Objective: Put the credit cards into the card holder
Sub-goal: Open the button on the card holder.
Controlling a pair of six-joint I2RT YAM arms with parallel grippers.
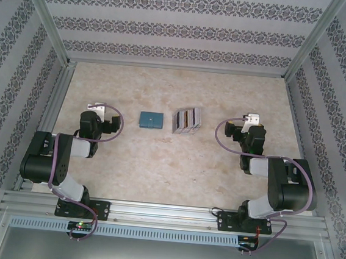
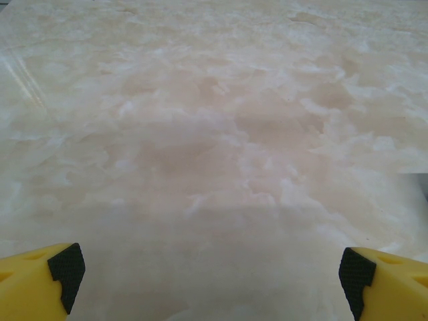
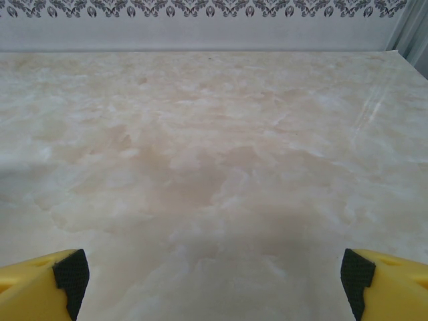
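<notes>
The teal-blue card holder (image 1: 151, 120) lies folded flat on the marble table, near the middle. Just to its right stands a pale grey slotted rack (image 1: 186, 121) with several credit cards (image 1: 188, 117) upright in its slots, orange-brown and dark edges showing. My left gripper (image 1: 96, 107) rests left of the wallet, a good way off. In the left wrist view its yellow fingers (image 2: 40, 284) stand wide apart over bare marble. My right gripper (image 1: 251, 119) sits right of the rack. Its fingers (image 3: 384, 284) are also spread wide, nothing between them.
Aluminium frame rails (image 1: 152, 213) run along the near edge behind the arm bases. Patterned walls (image 1: 176, 29) close the table on three sides. Bare marble (image 1: 157, 165) stretches between the arms in front of the wallet and rack.
</notes>
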